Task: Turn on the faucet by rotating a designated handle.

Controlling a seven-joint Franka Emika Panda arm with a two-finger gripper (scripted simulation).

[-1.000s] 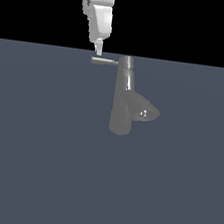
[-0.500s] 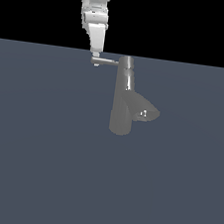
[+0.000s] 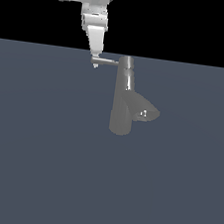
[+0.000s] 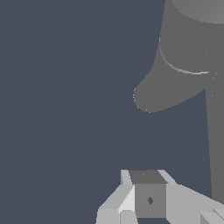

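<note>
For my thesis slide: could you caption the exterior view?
Simulated Panda gripper meeting the free end of the handle projecting from the grey faucet.

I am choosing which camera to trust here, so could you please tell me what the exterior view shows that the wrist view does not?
Only the exterior view shows the whole faucet standing upright, its top cap, the spout opening, and the hand at the free end of the handle. Only the wrist view shows the hand's fingers from close up, looking down along the faucet's body. Both show the faucet's spout branch and the plain grey ground. Neither settles whether the hand is shut.
</note>
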